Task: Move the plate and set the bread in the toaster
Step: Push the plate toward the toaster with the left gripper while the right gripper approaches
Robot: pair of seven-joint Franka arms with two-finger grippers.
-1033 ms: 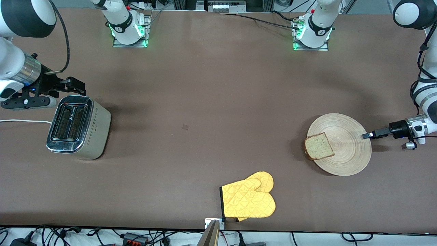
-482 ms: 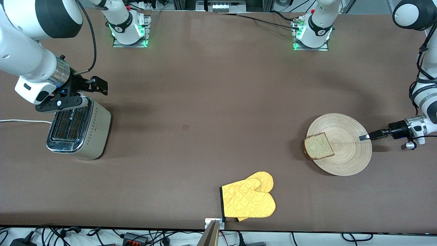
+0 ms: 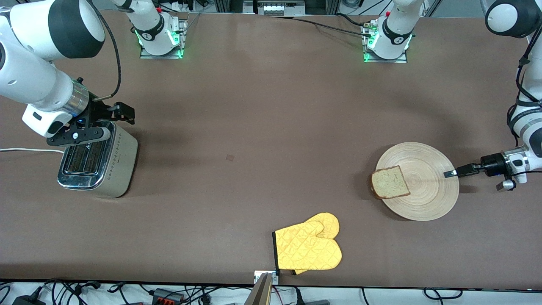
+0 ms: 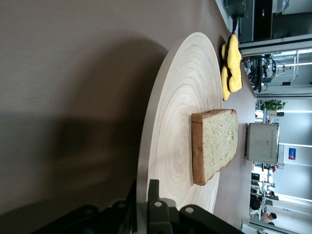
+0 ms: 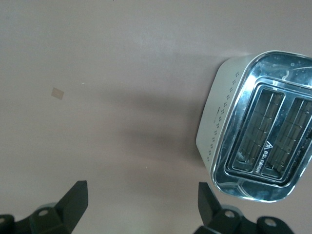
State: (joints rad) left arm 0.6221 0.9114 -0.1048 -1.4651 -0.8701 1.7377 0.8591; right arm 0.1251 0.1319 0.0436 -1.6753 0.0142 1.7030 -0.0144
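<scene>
My left gripper (image 3: 449, 173) is clenching the plate (image 3: 427, 199) rim, bread (image 3: 388, 182) riding on it; my right gripper (image 3: 108, 123) is hanging released over the toaster (image 3: 97, 159), upper left; oven mitt (image 3: 308, 248) lying bottom centre.

Bread (image 3: 390, 182) on plate (image 3: 427, 199), left arm's end; toaster (image 3: 98, 163) right arm's end; mitt (image 3: 308, 248) nearest camera.

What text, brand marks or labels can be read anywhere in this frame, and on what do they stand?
Toaster: a triangle logo with a short brand word between the two slots, too small to read.
Plate, bread, yellow oven mitt: no text.
Blue and white sign in the room past the table: unreadable.
</scene>
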